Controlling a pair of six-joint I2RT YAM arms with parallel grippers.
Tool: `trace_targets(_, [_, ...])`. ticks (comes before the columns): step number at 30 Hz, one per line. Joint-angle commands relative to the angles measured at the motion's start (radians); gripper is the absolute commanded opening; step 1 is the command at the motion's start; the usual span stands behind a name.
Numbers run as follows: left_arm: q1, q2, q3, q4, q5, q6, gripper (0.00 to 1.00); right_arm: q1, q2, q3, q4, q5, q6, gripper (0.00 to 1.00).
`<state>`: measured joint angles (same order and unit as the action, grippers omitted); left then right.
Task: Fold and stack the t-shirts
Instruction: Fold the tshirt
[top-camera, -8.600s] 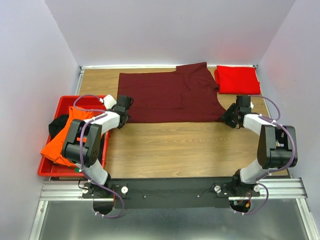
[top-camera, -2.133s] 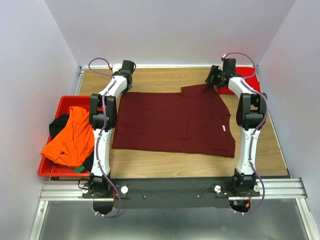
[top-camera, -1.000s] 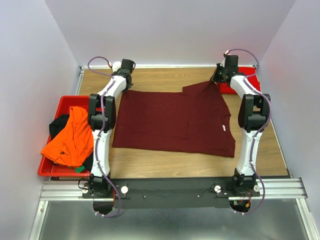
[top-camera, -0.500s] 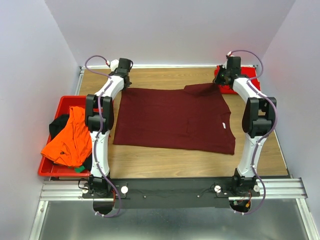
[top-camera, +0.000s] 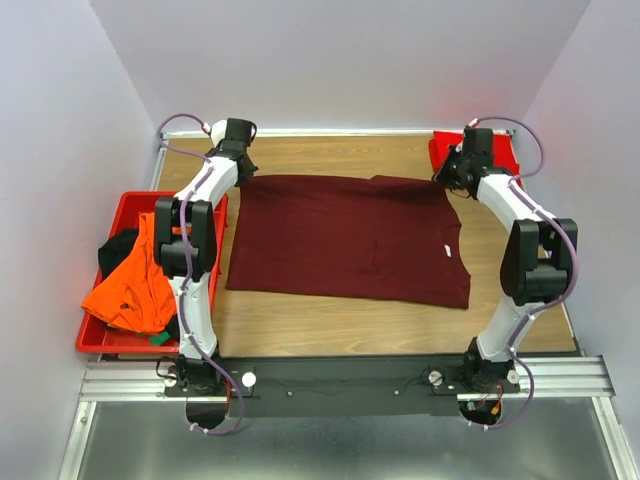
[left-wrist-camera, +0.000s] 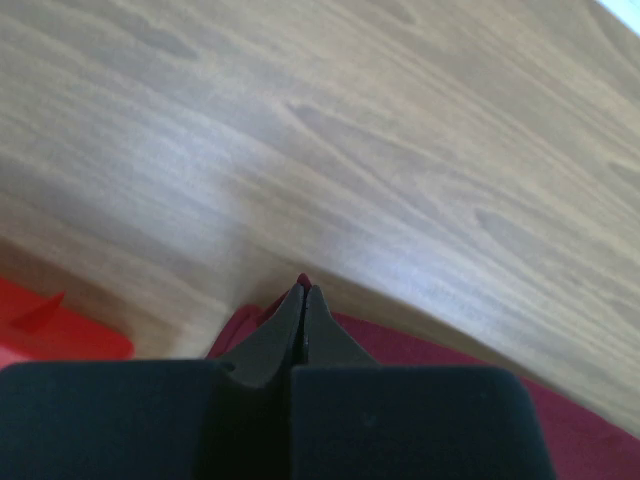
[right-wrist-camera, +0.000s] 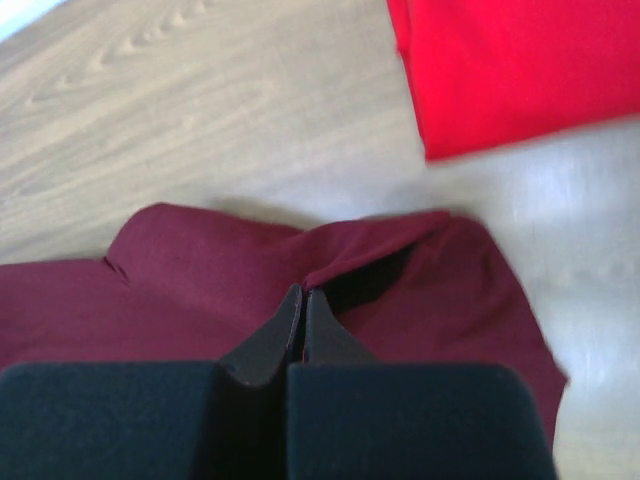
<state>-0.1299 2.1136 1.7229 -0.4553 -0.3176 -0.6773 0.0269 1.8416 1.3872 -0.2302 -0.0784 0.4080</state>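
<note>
A dark maroon t-shirt (top-camera: 350, 240) lies spread on the wooden table with its far edge held up. My left gripper (top-camera: 246, 172) is shut on its far left corner; in the left wrist view the tips (left-wrist-camera: 303, 288) pinch a bit of maroon cloth (left-wrist-camera: 410, 347). My right gripper (top-camera: 447, 180) is shut on the far right corner, and in the right wrist view the tips (right-wrist-camera: 303, 292) clamp a raised fold of the maroon t-shirt (right-wrist-camera: 200, 270). A folded bright red t-shirt (top-camera: 441, 150) (right-wrist-camera: 500, 70) lies at the back right, partly hidden by the right arm.
A red plastic tray (top-camera: 95, 340) stands at the table's left edge, holding an orange t-shirt (top-camera: 130, 285) and a black one (top-camera: 115, 250). Its corner (left-wrist-camera: 60, 330) shows in the left wrist view. Walls close in the back and both sides.
Both grippers have drawn apart, the left leftwards and the right rightwards, still shut on the maroon shirt's far corners. Its far edge is now stretched straight but the right shoulder is still bunched.
</note>
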Motion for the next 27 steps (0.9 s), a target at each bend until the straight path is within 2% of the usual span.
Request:
trace_targets(1, [0.009,-0.061,-0.084,0.023,0.044,-0.027,0.00,0.004,-0.087,-0.099,-0.015,0.042,0.066,0.01])
trace_targets(12, [0.009,-0.165,-0.210,0.036,0.048,-0.038,0.00,0.004,-0.318,-0.319,-0.018,0.017,0.092,0.00])
trace_targets(27, [0.022,-0.264,-0.342,0.053,0.005,-0.019,0.00,0.004,-0.458,-0.459,-0.032,0.037,0.095,0.00])
